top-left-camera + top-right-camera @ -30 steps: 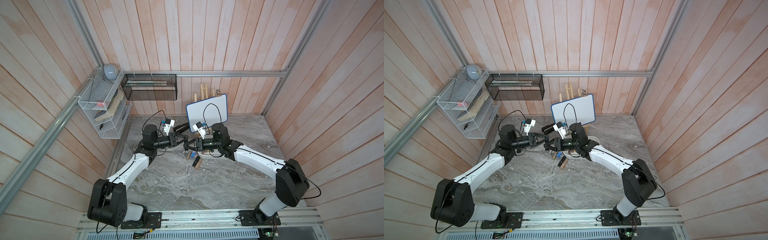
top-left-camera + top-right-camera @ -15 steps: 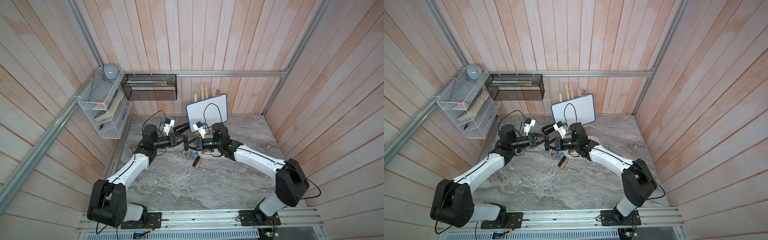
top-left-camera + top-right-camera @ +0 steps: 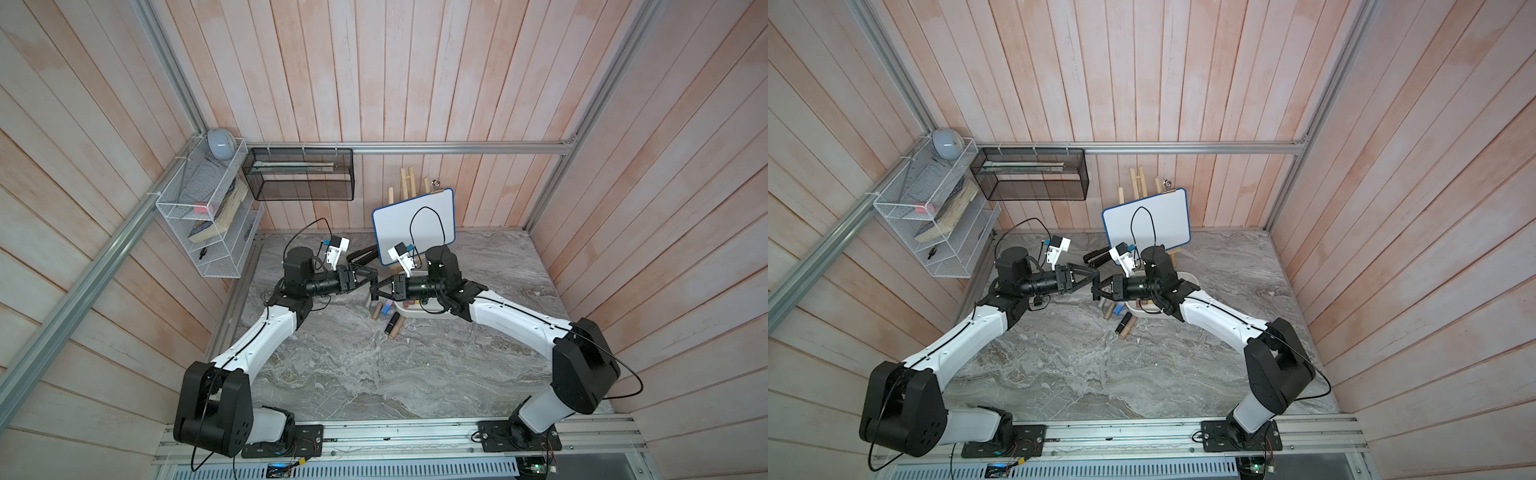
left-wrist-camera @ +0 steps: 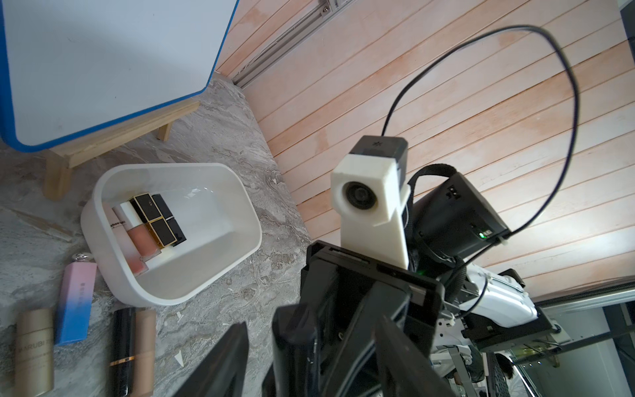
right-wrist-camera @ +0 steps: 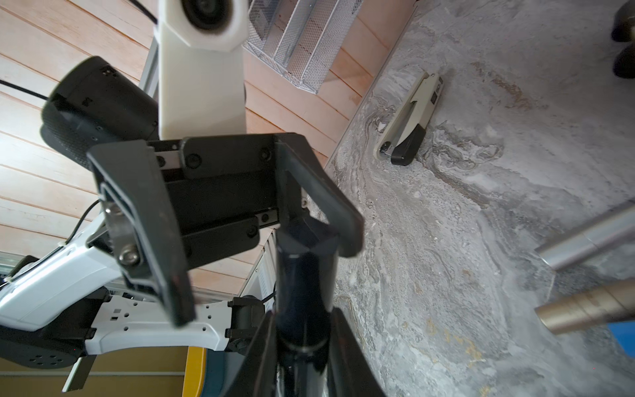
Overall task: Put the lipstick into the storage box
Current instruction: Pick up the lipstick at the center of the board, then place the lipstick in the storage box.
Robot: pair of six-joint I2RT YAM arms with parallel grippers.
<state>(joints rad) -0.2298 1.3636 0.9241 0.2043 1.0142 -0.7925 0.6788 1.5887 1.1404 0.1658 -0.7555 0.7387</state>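
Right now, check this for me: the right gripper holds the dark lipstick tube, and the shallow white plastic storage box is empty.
One part is wrong. The right gripper does hold the dark lipstick tube, but the shallow white plastic storage box is not empty. The left wrist view shows black-and-gold square lipsticks and pink tubes lying inside it.

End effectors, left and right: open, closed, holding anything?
Left end effector: open, gripping nothing.
Right end effector: closed on a dark lipstick tube.
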